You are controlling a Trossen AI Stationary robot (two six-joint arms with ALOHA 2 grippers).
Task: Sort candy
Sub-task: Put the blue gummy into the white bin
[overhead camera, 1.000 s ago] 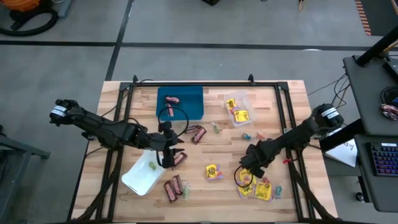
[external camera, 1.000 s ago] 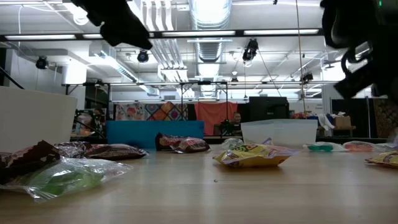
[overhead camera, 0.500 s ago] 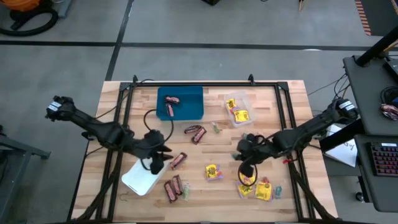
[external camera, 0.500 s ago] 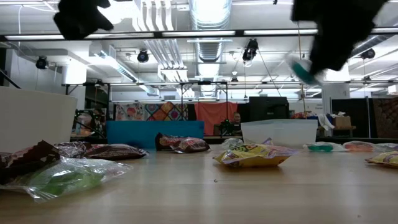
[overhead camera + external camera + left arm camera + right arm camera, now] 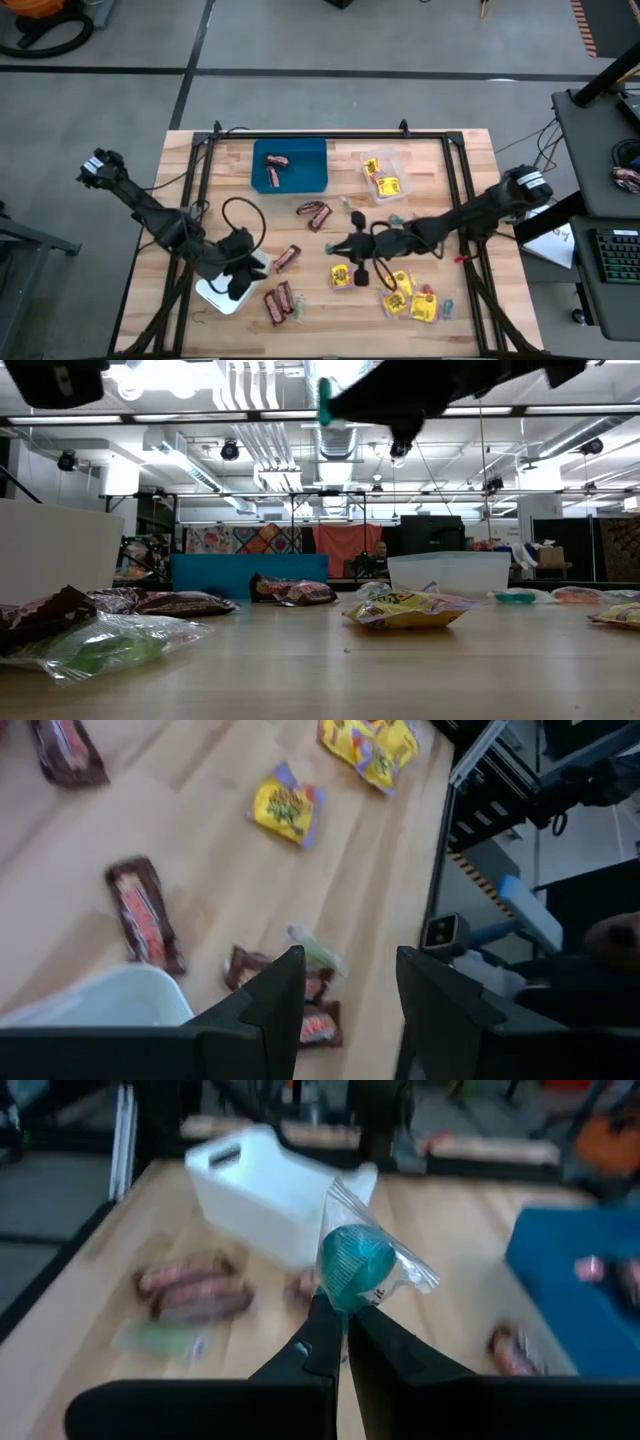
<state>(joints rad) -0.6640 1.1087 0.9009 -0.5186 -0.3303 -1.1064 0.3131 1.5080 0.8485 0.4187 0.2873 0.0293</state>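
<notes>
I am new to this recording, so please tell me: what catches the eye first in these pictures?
The right gripper is shut on a teal sweet in clear wrap, carried above the table's middle. The left gripper hangs open over the white tray near the front left. Yellow packets and brown-red mini bars lie scattered around.

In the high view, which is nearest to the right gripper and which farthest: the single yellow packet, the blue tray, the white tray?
From the right gripper, nearest first:
1. Single yellow packet, just beside it toward the table's near edge.
2. Blue tray, at the far edge.
3. White tray, at the left, under the left arm; nearly as close as the blue tray.
</notes>
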